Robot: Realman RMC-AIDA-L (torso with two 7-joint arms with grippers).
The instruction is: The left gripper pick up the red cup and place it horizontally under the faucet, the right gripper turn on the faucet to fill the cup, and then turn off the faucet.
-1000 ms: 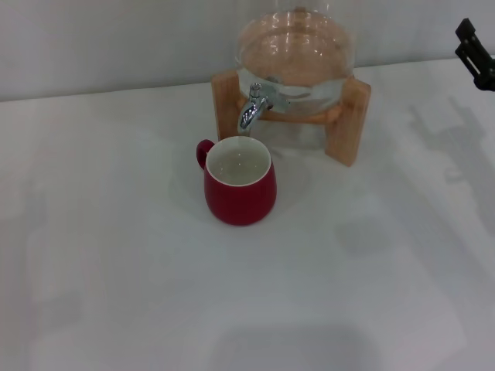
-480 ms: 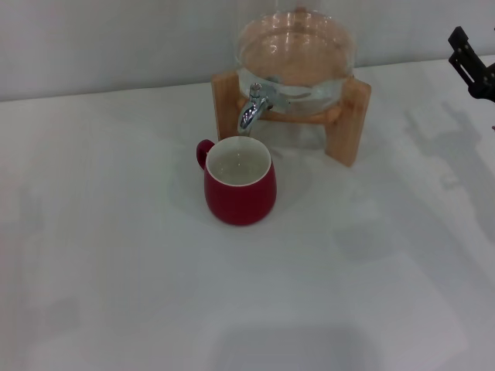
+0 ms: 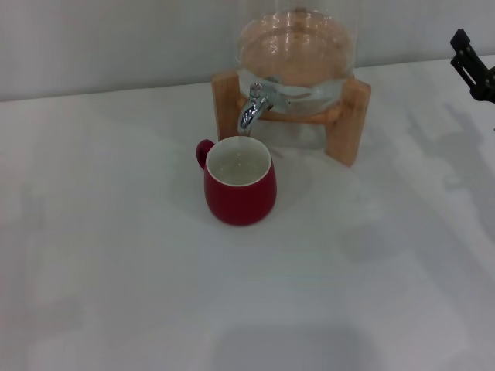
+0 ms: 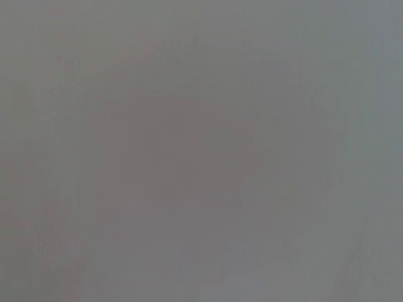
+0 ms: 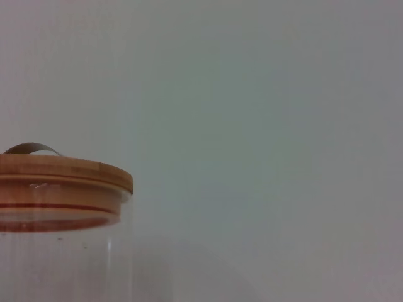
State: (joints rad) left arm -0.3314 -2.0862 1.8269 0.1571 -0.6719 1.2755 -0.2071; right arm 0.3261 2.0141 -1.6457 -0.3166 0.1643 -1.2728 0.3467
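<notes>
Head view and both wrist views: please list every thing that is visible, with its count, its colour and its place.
red cup: one, dark red with cream inside, upright on the table below the faucet spout, handle toward the robot's left.
faucet: one, shiny chrome, on the front of the glass jar.
glass jar: one, clear, in the wooden stand.
jar lid: one, wood, seen in the right wrist view.
wooden stand: one, light brown, at the back of the table.
table: one, white.
right pincer: one, black, at the far right edge, away from the faucet.
left pincer: not visible.
</notes>
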